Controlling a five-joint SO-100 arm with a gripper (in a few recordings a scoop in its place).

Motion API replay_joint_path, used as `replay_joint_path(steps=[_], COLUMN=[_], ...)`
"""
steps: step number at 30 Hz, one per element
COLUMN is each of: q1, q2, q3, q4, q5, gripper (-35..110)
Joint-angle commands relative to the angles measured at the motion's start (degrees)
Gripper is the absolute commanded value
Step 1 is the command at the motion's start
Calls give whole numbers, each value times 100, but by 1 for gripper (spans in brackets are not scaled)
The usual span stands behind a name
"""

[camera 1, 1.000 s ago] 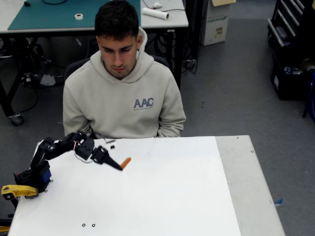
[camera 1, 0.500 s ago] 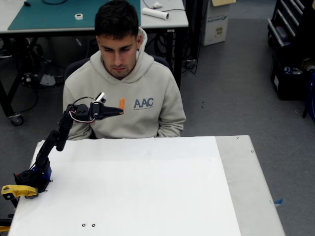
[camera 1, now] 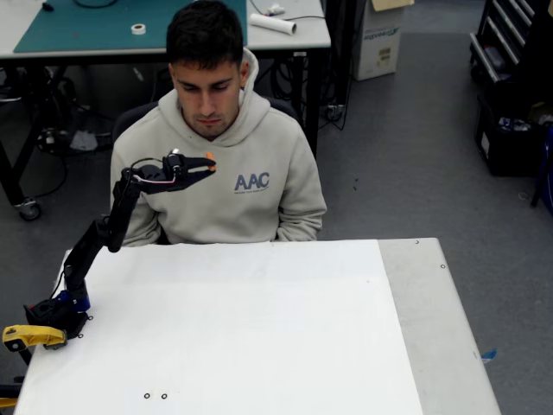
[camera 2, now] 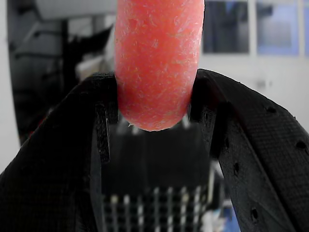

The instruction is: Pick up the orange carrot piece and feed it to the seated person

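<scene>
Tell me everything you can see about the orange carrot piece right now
The orange carrot piece is a stubby orange stick with a rounded end and a slightly rough, moist-looking skin. It is pinched between the black fingertips of the gripper, which press on both its sides; its rounded end pokes past them. In the fixed view the carrot piece is a tiny orange spot at the gripper's tip, lifted well above the white table, in front of the seated person, below chin level.
</scene>
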Motion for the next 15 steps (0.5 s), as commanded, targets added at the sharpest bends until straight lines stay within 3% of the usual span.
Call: replay_joint_path(steps=[1, 5, 15], q1=[-176, -422, -519], q2=[290, 185, -668], q3=[-378, -378, -378], q4=[0, -378, -2470], q5=[-97, 9, 62], gripper=[-2, -2, -2])
